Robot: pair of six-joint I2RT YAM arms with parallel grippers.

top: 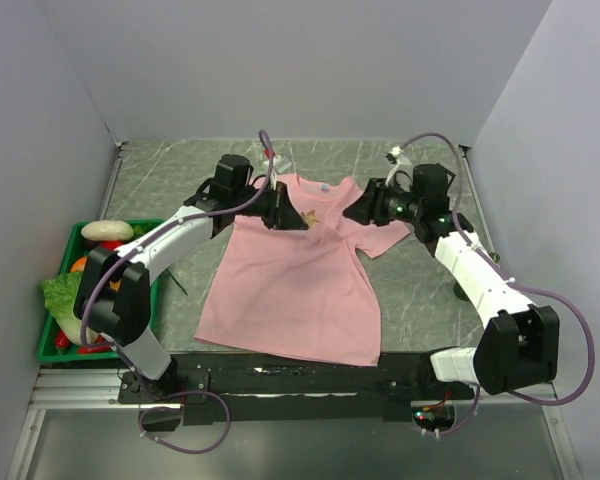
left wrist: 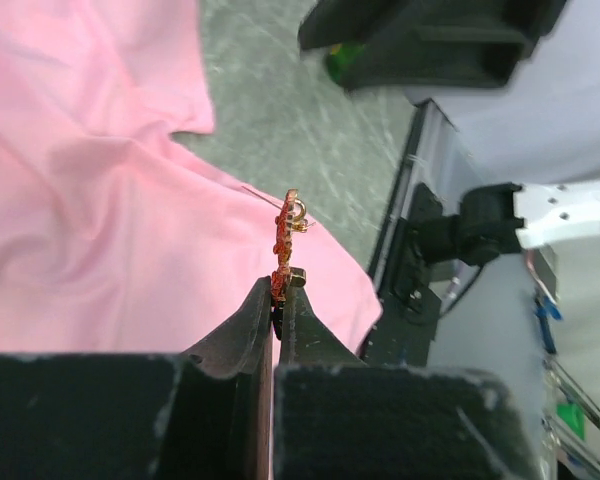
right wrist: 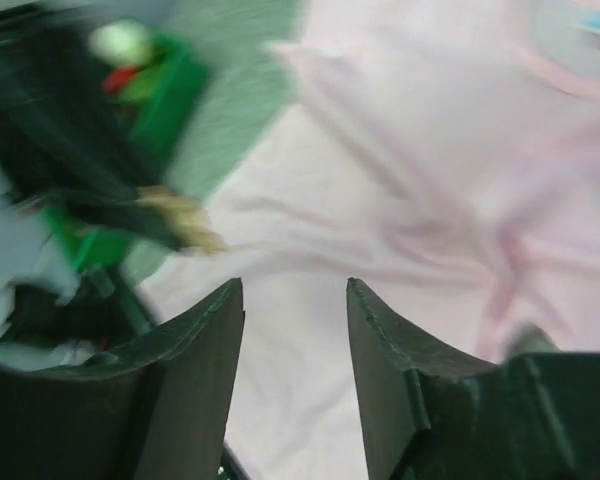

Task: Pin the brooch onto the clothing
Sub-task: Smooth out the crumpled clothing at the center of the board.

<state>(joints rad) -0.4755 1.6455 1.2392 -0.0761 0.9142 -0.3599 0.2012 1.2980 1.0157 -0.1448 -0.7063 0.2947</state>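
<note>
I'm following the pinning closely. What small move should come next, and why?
Probably move the right gripper to the shirt to take hold of the cloth: the left gripper's fingers are shut on the brooch's edge, over the fabric, while the right gripper is open, holding nothing.

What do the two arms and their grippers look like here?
The left arm and right arm have white links, boxy black joints and looping mauve cables. The left gripper and right gripper have black tapered fingers.

You're in a lab test cell — plain grey walls (top: 300,60) up top, marbled table (top: 410,300), black mounting rail (top: 310,383) at the bottom.
</note>
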